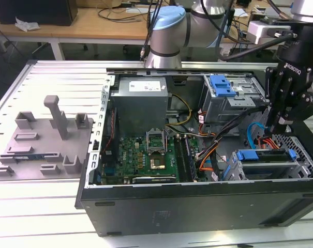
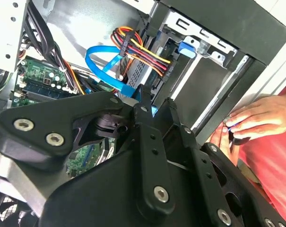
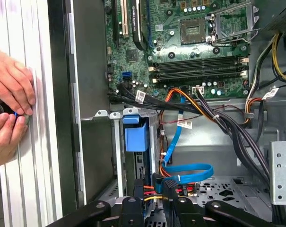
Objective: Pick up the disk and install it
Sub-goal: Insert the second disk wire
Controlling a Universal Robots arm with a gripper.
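Note:
The disk [image 1: 265, 156], silver with a bright blue bracket, lies in the drive cage at the front corner of the open computer case [image 1: 197, 206], on the exterior view's right. In the first wrist view the disk's blue bracket [image 3: 135, 137] sits inside the cage rails. My gripper [image 1: 282, 124] hangs just above the cage, slightly behind the disk and apart from it. In both wrist views a narrow gap separates the black fingers [image 3: 170, 194], with only cables behind it, so the gripper [image 3: 153, 187] [image 2: 155, 101] is open and holds nothing.
A blue data cable [image 3: 187, 172] and red-orange power wires [image 2: 138, 47] loop right under the gripper. The case also holds the motherboard [image 1: 146, 155], a grey power-supply box [image 1: 140, 101] and a blue latch on a metal cage [image 1: 222, 87]. A person's hands [image 3: 10, 109] rest outside the case wall. A grey fixture [image 1: 42, 139] lies on the table.

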